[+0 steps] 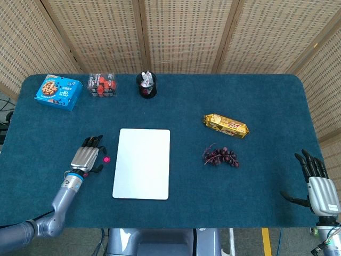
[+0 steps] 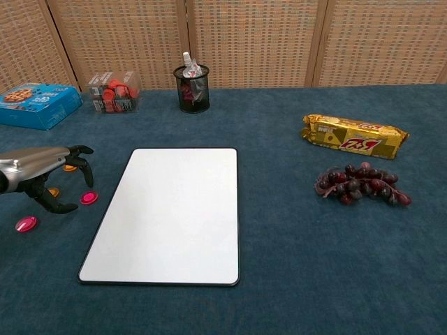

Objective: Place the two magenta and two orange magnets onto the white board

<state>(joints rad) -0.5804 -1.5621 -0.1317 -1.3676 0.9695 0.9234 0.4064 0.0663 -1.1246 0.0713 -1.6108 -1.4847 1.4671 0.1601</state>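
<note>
The white board [image 1: 142, 163] lies flat at the table's middle left. My left hand [image 1: 88, 157] hovers just left of it, fingers arched and apart, holding nothing. In the chest view the left hand [image 2: 42, 174] arches over two orange magnets, one [image 2: 70, 167] behind the fingertips and one [image 2: 52, 192] under the palm. A magenta magnet [image 2: 89, 198] lies between the fingertips and the board [image 2: 171, 213]; another magenta magnet [image 2: 26, 224] lies near the wrist. The head view shows only one magenta magnet [image 1: 106, 159] in full. My right hand [image 1: 318, 186] hovers open at the far right front edge.
A blue cookie box [image 1: 58, 92], a clear box of red pieces [image 1: 102, 85] and a black mesh cup [image 1: 146, 85] line the back. A gold snack packet [image 1: 226, 125] and a grape bunch [image 1: 220, 157] lie right of the board.
</note>
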